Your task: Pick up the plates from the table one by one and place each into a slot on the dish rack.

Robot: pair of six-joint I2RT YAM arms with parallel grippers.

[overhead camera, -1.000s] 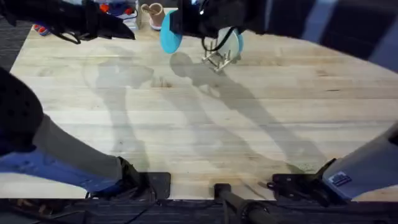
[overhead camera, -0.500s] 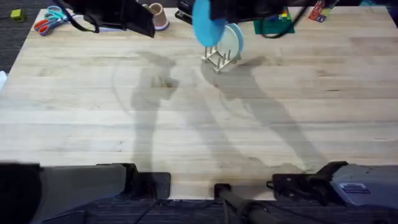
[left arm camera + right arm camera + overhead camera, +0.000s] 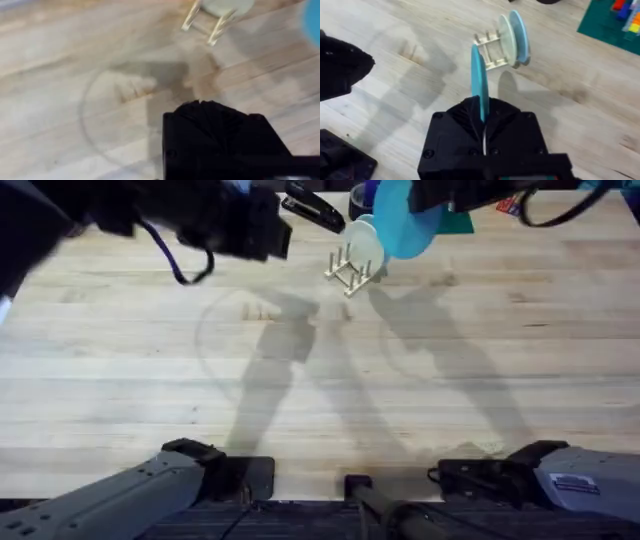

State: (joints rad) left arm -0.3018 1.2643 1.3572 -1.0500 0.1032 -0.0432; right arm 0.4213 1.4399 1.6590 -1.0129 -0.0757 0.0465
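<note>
The right gripper point(image 3: 484, 131) has carried the teal plate point(image 3: 402, 218) from the rack's point(image 3: 347, 272) left side across to its right, still clamped edge-on. The left gripper point(image 3: 262, 222), apparently empty, has swung in from the far left, now nearer the rack.

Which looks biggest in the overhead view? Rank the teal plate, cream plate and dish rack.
1. teal plate: largest, but it is held raised, nearer the camera, so its true rank is unsure.
2-3. cream plate and dish rack: they look alike.
</note>
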